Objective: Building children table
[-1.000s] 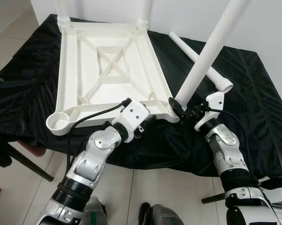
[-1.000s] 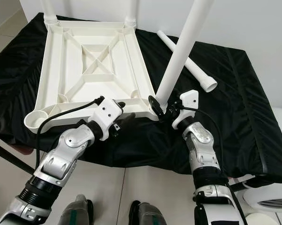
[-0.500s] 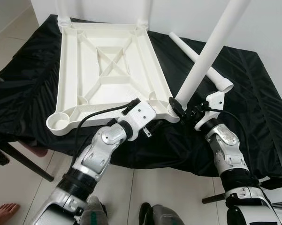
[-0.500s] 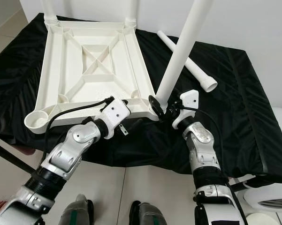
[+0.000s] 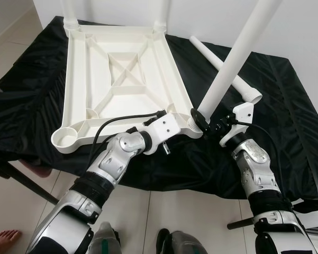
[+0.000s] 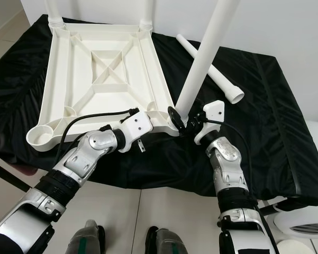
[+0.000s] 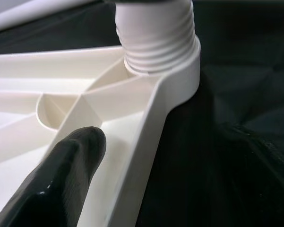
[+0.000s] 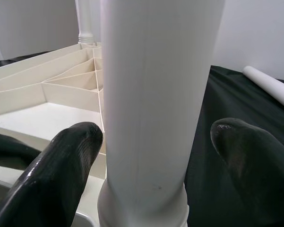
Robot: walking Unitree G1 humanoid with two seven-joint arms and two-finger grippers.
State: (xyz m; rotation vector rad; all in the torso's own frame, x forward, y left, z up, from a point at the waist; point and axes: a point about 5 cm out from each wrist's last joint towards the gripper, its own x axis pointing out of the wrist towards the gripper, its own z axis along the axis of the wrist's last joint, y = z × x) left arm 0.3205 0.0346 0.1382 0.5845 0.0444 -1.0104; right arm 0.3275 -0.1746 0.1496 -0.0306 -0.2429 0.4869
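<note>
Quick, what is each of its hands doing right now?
Left gripper: steadying the tabletop; can't tell if open.
Right gripper: open around the leg.

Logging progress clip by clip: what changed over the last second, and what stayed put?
The left gripper slid along the near edge of the upturned tabletop toward the robot's right, to the corner socket where the tilted leg stands. The right gripper straddles that leg's base as before, tilt unchanged. Tabletop, spare leg on the black cloth, and two far legs stayed.
</note>
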